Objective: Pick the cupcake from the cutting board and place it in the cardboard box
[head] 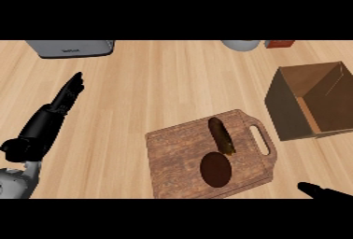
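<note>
- One wooden cutting board (180, 158) lay on the light wooden counter (172, 84), just right of the middle of the view, with its handle slot turned toward the right
- Two brown things rested on the board: a long, narrow one (221, 135) lying slantwise near the handle end, and a dark oval one (215, 170) just below it, almost touching its lower tip
- Which of the two was the cupcake could not be told from their shapes; both were on the board and neither was held
- One cardboard box (303, 100) stood open at the right side, just beside the board's handle end and apart from it, with nothing visible inside
- The left hand (66, 95) showed at the left edge, well apart from the board, its fingers straight and pointing up the view, holding nothing
- Of the right hand (318, 190) only a dark tip showed at the lower right corner, near the board's lower right corner; how far open it was could not be told
- One grey toaster (69, 48) sat at the top left edge
- One pale rounded thing (241, 45) and one small red thing (279, 44) showed side by side at the top right edge, both cut off by it
</note>
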`<state>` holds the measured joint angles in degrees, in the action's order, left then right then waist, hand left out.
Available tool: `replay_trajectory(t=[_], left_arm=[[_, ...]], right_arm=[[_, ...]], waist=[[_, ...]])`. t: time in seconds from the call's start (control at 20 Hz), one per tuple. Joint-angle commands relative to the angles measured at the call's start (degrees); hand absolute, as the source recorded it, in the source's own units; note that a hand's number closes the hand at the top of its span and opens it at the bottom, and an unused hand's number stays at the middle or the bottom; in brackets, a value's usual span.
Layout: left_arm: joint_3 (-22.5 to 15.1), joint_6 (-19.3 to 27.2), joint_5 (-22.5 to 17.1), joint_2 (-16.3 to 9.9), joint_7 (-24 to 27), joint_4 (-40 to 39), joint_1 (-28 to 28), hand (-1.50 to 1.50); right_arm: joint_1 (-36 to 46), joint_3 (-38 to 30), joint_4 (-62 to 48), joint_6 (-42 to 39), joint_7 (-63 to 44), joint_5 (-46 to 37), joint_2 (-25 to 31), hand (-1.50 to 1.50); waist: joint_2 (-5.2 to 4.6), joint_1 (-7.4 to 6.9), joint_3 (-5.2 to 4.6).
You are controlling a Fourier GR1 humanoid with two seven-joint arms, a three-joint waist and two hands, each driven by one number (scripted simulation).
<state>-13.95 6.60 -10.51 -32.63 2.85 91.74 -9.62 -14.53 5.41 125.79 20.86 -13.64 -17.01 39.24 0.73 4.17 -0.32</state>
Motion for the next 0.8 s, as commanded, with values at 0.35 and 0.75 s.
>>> replay_trajectory(t=[0.35, 0.75], left_arm=[[-2.5, -2.1, 2.7, 2.7, 2.6, -2.6, -2.7, 0.00], [-2.1, -4.1, 2.7, 3.2, 2.6, -4.6, -5.7, 0.00]], right_arm=[[-5.9, 12.5, 14.6, -17.6, -25.3, -18.4, 11.9, -1.50], [12.3, 24.9, 15.3, -32.5, -49.4, -15.8, 11.2, -1.50]], waist=[[-0.84, -3.51, -0.10], [-1.09, -6.00, -0.18]])
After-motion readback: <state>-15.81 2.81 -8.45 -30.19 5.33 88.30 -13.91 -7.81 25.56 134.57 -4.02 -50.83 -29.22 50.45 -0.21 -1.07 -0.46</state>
